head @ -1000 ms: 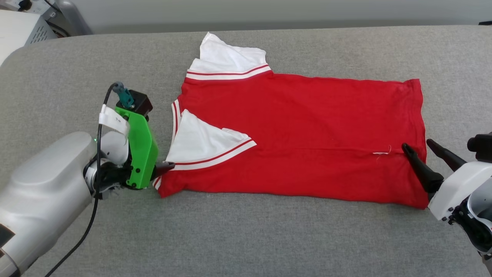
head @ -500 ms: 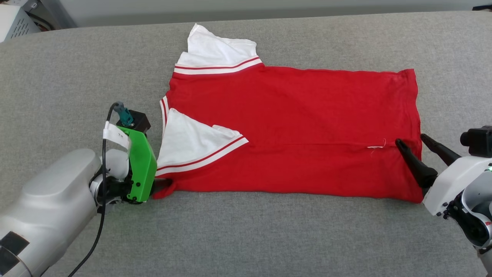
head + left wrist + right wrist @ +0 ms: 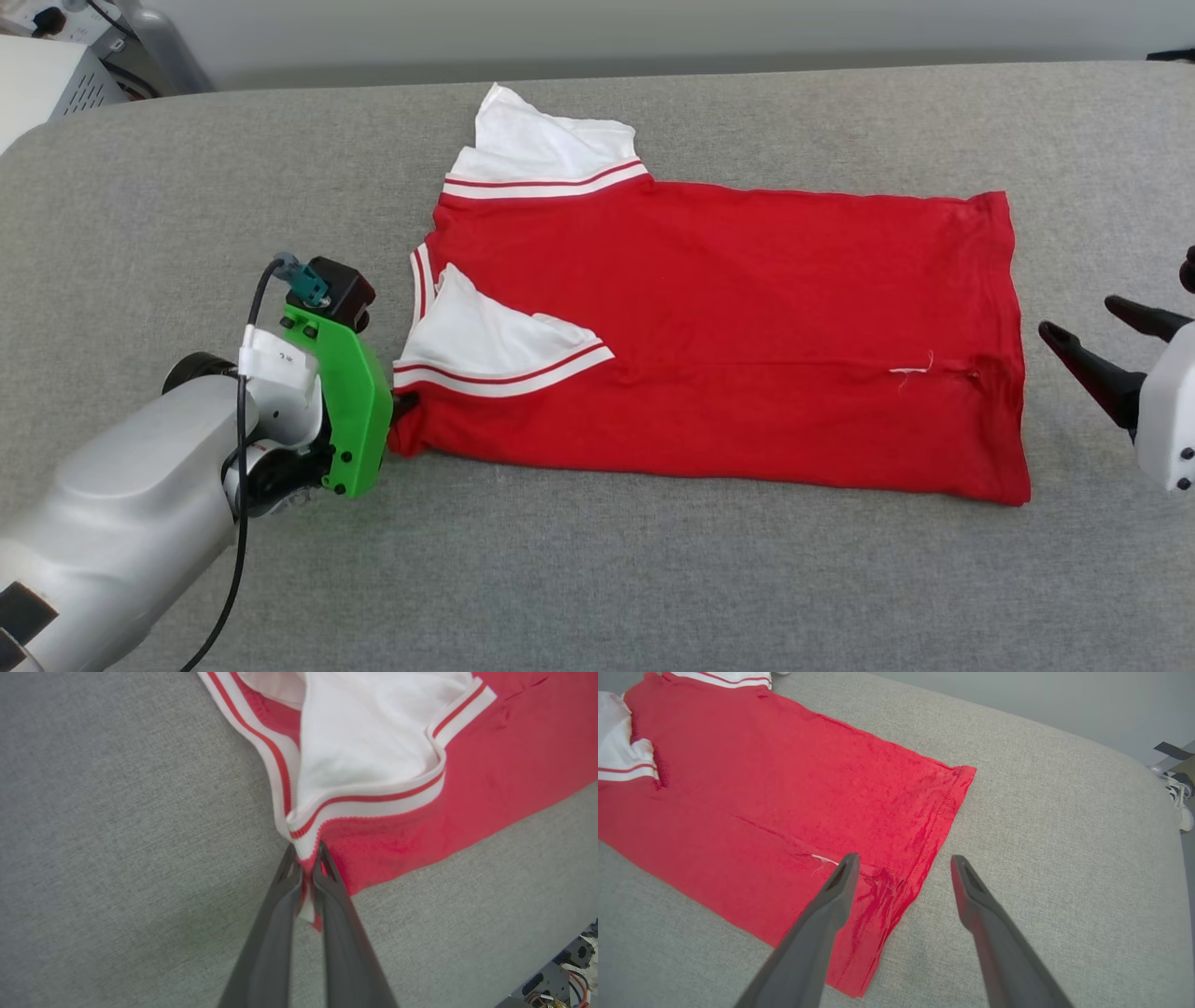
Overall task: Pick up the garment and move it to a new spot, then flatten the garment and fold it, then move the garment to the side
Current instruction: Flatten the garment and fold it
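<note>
The garment (image 3: 728, 327), a red T-shirt with white sleeves and striped trim, lies folded lengthwise across the grey surface, with its hem to the right. One white sleeve (image 3: 495, 341) is folded onto the red body, the other (image 3: 546, 145) sticks out at the far side. My left gripper (image 3: 306, 851) is shut on the garment's near-left corner (image 3: 322, 833), the striped trim pinched between its fingers. My right gripper (image 3: 903, 858) hangs open just past the hem (image 3: 945, 807), holding nothing; its fingers (image 3: 1083, 359) show at the right edge in the head view.
The grey padded surface (image 3: 597, 579) stretches wide around the garment, with free room in front and to both sides. Pale equipment (image 3: 56, 75) stands beyond the far-left corner. A shoe (image 3: 1181, 800) lies on the floor past the right edge.
My left gripper has shut on the garment's near-left corner. My right gripper has drawn back off the hem to the right. The head camera has shifted a little.
</note>
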Controlling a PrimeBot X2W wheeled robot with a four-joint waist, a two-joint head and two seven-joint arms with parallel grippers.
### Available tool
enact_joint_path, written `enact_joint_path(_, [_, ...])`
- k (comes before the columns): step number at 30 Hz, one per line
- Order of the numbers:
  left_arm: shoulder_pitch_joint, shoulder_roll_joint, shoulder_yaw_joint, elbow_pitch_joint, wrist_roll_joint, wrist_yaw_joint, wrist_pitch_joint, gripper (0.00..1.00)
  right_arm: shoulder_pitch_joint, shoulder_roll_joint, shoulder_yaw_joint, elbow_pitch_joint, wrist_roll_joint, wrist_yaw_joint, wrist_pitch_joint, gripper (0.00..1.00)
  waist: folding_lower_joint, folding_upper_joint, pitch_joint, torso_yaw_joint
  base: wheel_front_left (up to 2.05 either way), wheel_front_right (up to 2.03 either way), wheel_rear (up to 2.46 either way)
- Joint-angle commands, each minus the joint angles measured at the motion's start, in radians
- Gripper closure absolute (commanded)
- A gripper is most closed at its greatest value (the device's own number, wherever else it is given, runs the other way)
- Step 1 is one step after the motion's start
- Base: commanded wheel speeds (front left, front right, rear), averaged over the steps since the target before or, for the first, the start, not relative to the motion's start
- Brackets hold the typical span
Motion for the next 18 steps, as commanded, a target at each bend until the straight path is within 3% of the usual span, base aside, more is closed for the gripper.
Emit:
enact_joint_path(1, [-0.003,0.013,0.001,-0.011,0.022,-0.002,-0.012,1.0,-0.009,-0.012,0.003,-0.006,0.027,-0.001,0.056,0.0,0.0,-0.0001,0.0,0.003,0.0,0.0,0.0])
enact_joint_path(8, [-0.002,0.03,-0.006,-0.054,0.057,-0.002,-0.028,1.0,0.014,-0.005,-0.002,0.033,0.08,-0.001,0.255,0.0,0.0,-0.0001,0.022,0.015,0.0,0.0,0.0])
enact_joint_path(18, [-0.023,0.024,-0.009,-0.069,0.073,-0.002,-0.046,1.0,0.021,0.098,0.041,0.178,0.059,-0.001,0.255,0.0,0.0,-0.0001,0.07,0.04,0.0,0.0,0.0])
